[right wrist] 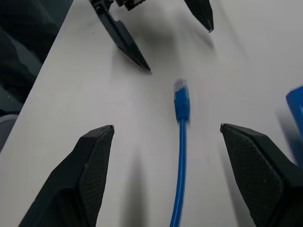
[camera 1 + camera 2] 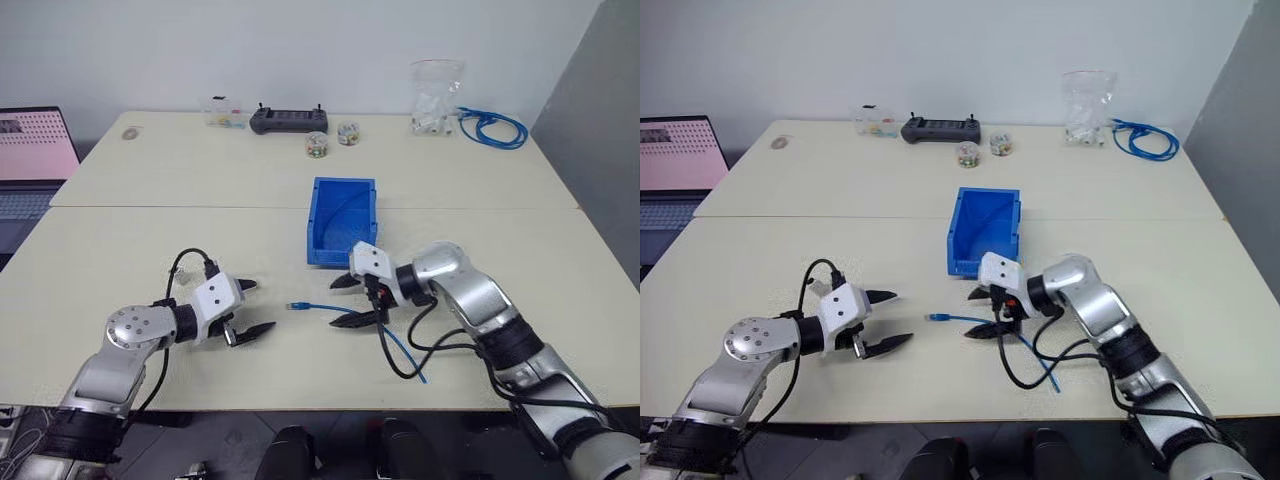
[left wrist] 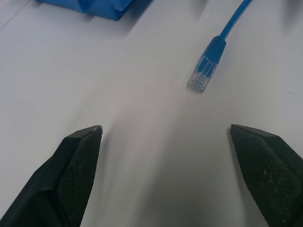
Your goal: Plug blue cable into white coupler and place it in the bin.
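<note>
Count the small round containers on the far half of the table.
2. Both stand side by side beyond the bin, just right of the black controller: the nearer round container slightly left, the farther round container to its right. None looks hidden.

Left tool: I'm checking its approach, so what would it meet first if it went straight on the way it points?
Probably the clear plug on the blue cable, lying on the table just ahead of the open left tool, slightly off-centre. Depth is uncertain.
</note>
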Controlling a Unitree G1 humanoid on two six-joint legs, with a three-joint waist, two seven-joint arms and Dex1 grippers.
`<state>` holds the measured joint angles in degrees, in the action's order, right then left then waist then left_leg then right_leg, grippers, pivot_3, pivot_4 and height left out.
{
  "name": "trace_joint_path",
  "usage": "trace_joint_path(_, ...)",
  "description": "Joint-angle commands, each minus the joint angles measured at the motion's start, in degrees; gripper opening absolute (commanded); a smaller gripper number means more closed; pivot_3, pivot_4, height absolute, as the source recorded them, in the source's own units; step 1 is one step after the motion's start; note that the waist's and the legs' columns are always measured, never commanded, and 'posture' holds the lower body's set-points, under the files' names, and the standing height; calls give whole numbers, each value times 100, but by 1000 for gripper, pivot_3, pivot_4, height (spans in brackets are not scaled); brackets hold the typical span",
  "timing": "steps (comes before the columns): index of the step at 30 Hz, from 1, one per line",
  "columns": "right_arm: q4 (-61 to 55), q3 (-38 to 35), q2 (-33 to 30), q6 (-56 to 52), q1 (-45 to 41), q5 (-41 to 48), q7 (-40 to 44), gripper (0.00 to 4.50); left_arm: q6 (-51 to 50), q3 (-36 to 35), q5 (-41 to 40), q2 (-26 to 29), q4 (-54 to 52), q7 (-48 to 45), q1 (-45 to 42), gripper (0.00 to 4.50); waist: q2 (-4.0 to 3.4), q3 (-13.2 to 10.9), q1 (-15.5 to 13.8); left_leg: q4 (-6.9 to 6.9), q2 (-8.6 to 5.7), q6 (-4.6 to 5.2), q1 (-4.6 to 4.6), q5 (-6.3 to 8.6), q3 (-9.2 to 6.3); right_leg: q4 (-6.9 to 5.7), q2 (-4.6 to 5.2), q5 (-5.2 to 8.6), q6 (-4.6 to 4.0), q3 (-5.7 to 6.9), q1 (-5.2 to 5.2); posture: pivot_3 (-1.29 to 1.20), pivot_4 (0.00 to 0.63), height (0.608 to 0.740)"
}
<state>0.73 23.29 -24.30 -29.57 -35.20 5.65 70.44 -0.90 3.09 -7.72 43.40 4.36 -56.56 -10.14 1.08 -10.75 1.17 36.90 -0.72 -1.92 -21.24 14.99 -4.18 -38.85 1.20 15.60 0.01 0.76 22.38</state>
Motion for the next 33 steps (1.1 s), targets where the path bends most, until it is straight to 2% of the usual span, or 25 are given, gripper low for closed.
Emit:
trace_joint_path(1,-1006,-332,-282,-530,396,349,-173,3700,441,295,166,-110,469,-300,-329,4500,0,0,7,0,0,0,1,0,1,-2,0,0,1,-1,0,0,150,740)
trace_joint_path(7,-1852,-731,-497,-1183,898,760,-641,3700,755,562,228,-267,975,-706,-606,4500,1,1,26,2,0,0,6,0,1,-2,0,2,3,-1,-4,0,150,740)
trace_joint_path(11,-2192,-889,-635,-1396,1069,967,-847,3728,815,713,326,-280,1152,-892,-753,3715,1,1,30,1,-1,0,5,0,3,0,0,2,4,-3,-6,0,150,740)
trace_joint_path(12,-2295,-974,-667,-1461,1107,1042,-892,3728,892,820,453,-247,1231,-957,-817,3654,2,2,25,2,-1,0,5,0,3,0,0,2,4,-3,-6,0,150,740)
trace_joint_path(13,-2369,-1028,-699,-1509,1130,1113,-938,3728,953,896,543,-223,1293,-1003,-863,3241,2,2,26,2,-2,0,6,0,1,1,1,2,4,-1,-8,0,150,740)
trace_joint_path(14,-2410,-1065,-719,-1545,1137,1171,-979,3728,1048,953,624,-220,1373,-1009,-907,3173,2,2,15,2,-1,0,8,0,2,2,1,2,5,-2,-9,0,150,740)
trace_joint_path(20,-2583,-1130,-850,-1656,1211,1437,-1130,3728,1399,1141,832,-322,1687,-1011,-1057,1757,-5,10,4,1,-3,0,11,0,1,5,1,2,6,-2,-14,0,150,740)
trace_joint_path(28,-2685,-1155,-968,-1695,1252,1693,-1253,3728,1577,1331,967,-276,1884,-1137,-1150,246,-6,13,-7,1,-3,1,17,0,2,5,2,2,7,-1,-19,0,150,740)
trace_joint_path(33,-3020,-1413,-1111,-1679,1372,2145,-1094,3728,1035,1313,684,-136,1339,-1495,-1028,223,-6,14,6,1,-3,1,17,0,2,6,1,2,8,-2,-19,0,150,740)
